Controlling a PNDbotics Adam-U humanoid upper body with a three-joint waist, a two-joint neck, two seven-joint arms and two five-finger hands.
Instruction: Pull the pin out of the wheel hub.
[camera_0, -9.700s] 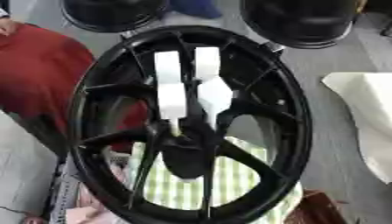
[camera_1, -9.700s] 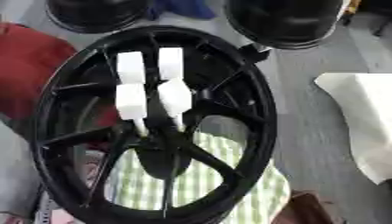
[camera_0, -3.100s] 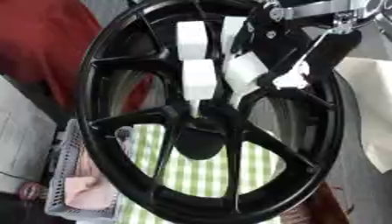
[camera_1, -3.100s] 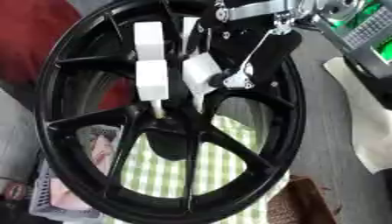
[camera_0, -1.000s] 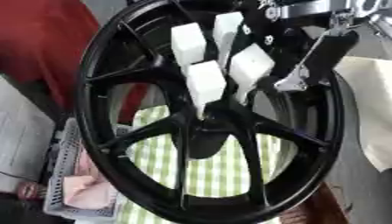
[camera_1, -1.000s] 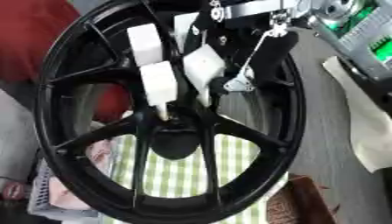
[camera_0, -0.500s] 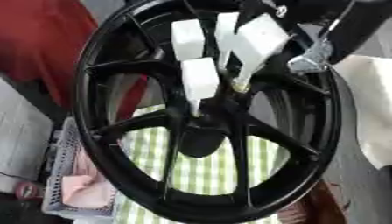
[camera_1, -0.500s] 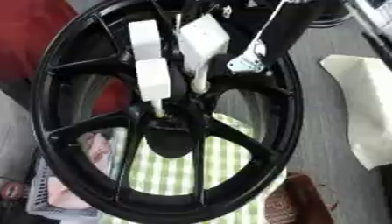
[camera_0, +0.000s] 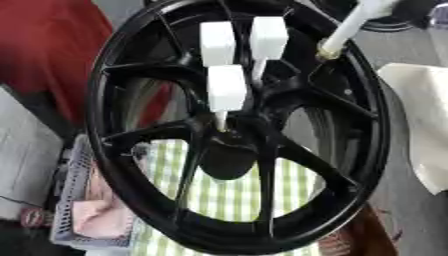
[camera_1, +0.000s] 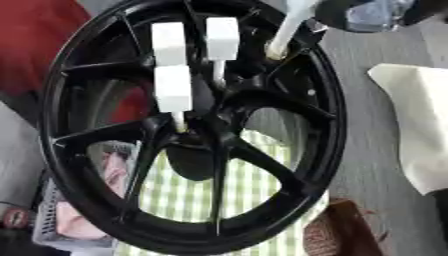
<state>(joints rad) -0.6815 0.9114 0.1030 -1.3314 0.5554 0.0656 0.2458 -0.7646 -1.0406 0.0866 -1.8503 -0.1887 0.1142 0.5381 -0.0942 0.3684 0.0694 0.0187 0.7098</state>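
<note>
Three white pins (camera_0: 226, 89) stood in the centre of the black wheel hub (camera_0: 229, 150), while a fourth pin (camera_1: 287, 27) hung clear of the rim at one o'clock. The right hand (camera_1: 367, 12) at its top end was dark and blurred, fingers impossible to tell. A green checked cloth (camera_0: 223, 197) showed through the spokes at six o'clock, a grey basket (camera_0: 83, 210) at seven, a red cloth (camera_0: 52, 60) at ten and a white cloth (camera_0: 420, 120) at three

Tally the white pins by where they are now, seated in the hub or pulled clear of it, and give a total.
Seated in the black wheel hub: 3 (upper-left pin, upper-right pin, lower pin)
Pulled clear, raised over the rim at upper right: 1 (lifted pin)
Total: 4 white pins
</note>
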